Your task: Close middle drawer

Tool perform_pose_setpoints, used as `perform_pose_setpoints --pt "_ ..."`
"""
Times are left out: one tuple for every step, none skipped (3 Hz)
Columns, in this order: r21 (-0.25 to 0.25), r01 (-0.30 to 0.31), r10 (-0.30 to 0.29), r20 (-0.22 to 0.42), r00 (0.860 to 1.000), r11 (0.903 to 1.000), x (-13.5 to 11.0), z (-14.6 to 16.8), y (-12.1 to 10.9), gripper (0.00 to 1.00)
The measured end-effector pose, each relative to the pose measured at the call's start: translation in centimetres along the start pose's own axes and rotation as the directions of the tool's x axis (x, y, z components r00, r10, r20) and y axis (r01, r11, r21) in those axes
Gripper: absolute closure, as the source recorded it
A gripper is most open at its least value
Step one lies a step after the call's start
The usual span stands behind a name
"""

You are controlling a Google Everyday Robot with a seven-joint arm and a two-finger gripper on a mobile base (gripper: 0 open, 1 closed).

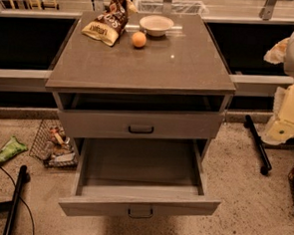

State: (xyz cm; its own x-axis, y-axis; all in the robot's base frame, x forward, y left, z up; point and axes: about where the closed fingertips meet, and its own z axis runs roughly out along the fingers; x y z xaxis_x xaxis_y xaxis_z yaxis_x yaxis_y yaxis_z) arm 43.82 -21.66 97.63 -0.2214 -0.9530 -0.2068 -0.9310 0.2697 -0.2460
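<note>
One gripper (286, 118), right of cabinet (140, 64).

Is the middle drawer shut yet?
Not yet. Nothing looks done: the middle drawer sticks far out, empty. In hand: the gripper is at the right edge, apart from it. Left: reach the front and push it in.

Tabletop (180, 66): chip bag (107, 23), orange (139, 39), bowl (156, 25)

Speckled floor (242, 195), dim warm light
</note>
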Motion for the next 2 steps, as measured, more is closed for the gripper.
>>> perform_pose_setpoints --pt "0.0 0.0 0.0 0.0 1.0 1.0 0.0 0.01 0.0 0.0" --pt "-0.029 -0.002 0.002 0.019 1.0 0.9996 -0.2 0.99 0.38 0.0"
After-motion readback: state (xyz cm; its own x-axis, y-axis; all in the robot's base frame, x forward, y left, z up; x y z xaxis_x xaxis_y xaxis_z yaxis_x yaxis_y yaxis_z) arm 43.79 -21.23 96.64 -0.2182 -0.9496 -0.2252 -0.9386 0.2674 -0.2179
